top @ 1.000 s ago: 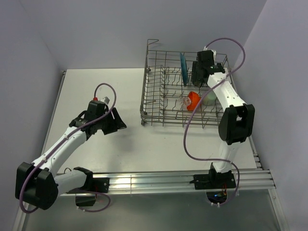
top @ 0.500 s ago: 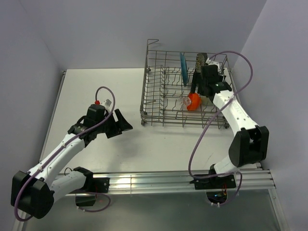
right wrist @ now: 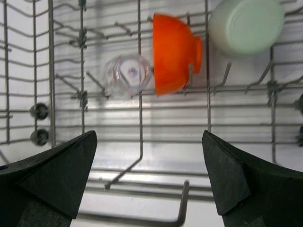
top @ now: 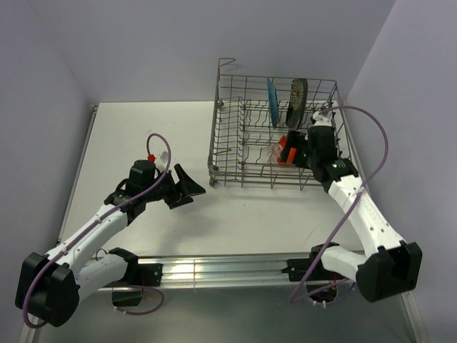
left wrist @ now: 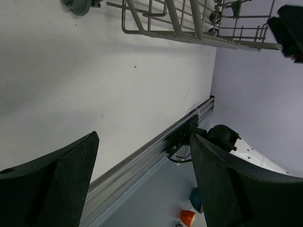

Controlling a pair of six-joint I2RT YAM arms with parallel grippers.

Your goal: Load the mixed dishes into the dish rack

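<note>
The grey wire dish rack (top: 243, 153) stands at the table's back right. The teal plate (top: 272, 102) and the black round plate (top: 296, 102) stand upright in its far rows. The orange-red bowl (right wrist: 173, 53), the clear glass (right wrist: 129, 73) and the pale green cup (right wrist: 246, 26) lie in the rack; the cup is hidden by my right arm in the top view. My right gripper (top: 293, 151) is open and empty over the rack's near part (right wrist: 149, 142). My left gripper (top: 191, 187) is open and empty over the table left of the rack (left wrist: 144, 142).
An aluminium rail (top: 235, 270) runs along the table's near edge. Walls stand close behind and to the right of the rack. The rack's near corner and a wheel (left wrist: 78, 5) show at the top of the left wrist view.
My right gripper has let go of the black plate, which now stands in the rack, and has drawn back toward the rack's near side. My left arm has moved right toward the rack.
</note>
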